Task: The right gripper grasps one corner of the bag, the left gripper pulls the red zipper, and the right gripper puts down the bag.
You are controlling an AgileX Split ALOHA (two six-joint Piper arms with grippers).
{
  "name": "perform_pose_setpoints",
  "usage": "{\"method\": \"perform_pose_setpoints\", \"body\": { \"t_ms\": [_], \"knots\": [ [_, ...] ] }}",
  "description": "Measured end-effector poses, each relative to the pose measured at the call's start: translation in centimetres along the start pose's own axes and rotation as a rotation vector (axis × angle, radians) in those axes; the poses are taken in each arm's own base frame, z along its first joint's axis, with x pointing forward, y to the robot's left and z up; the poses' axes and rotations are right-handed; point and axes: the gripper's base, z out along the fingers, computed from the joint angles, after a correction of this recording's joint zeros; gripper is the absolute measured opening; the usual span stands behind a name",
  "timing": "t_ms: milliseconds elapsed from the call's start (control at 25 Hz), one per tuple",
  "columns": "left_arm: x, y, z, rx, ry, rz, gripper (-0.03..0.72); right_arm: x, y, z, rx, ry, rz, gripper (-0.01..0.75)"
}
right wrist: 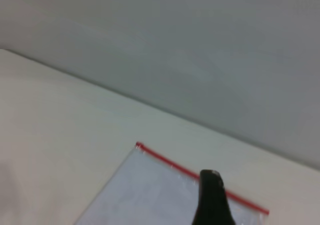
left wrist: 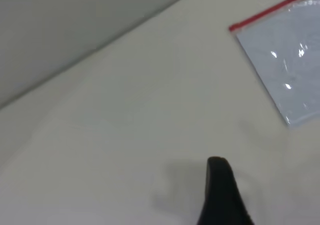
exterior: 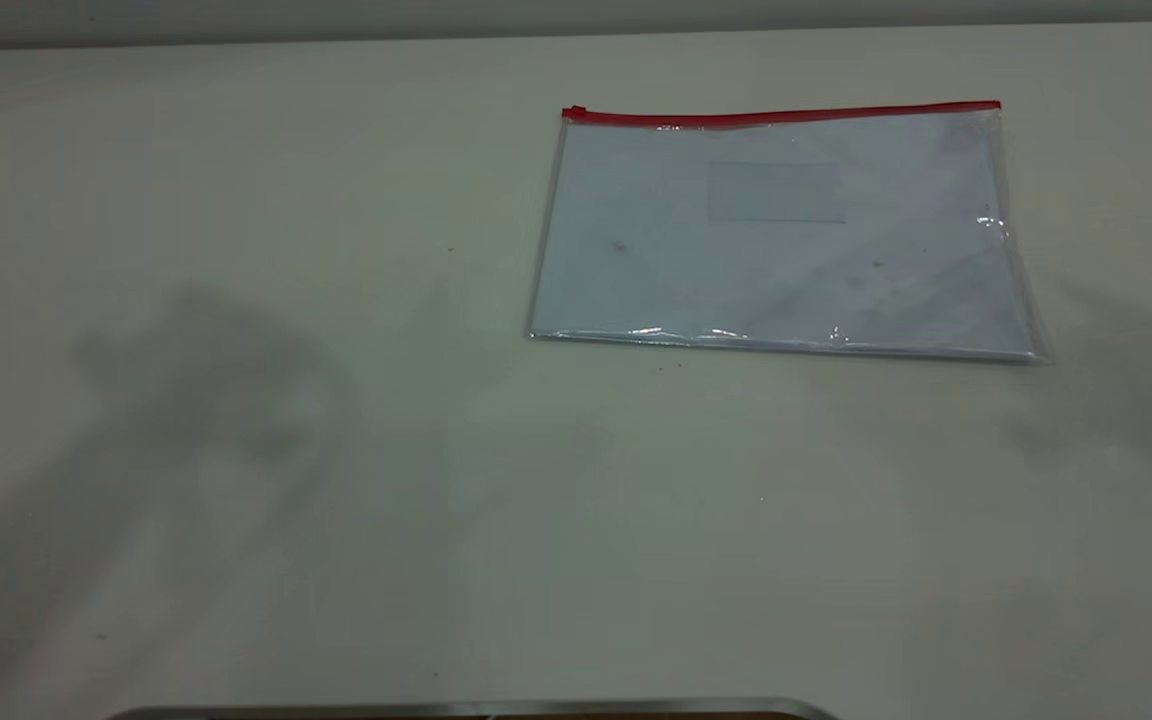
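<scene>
The table (exterior: 336, 450) carries the bag (exterior: 781, 235) flat, its red zipper (exterior: 781, 116) along the far edge. The right gripper (right wrist: 212, 200) hovers above that zipper, empty; its opening I cannot tell. Best pinch the corner opposite the slider, clear of the track.

No text, brand, number or sign can be read in any of the views. The bag (exterior: 786, 235) has a faint rectangular label window (exterior: 774, 192) on its clear front, but this window shows no writing. The white sheets inside show only some grey smudges, not letters.
</scene>
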Motion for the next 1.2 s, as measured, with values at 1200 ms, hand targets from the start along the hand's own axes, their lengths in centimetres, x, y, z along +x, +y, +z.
{"method": "perform_pose_setpoints", "body": {
  "t_ms": [1200],
  "knots": [
    [22.1, -4.1, -4.7, 0.008, 0.141, -0.188, 0.548, 23.9, 12.1, -12.9, 0.108, 0.118, 0.056, 0.578]
  ]
}}
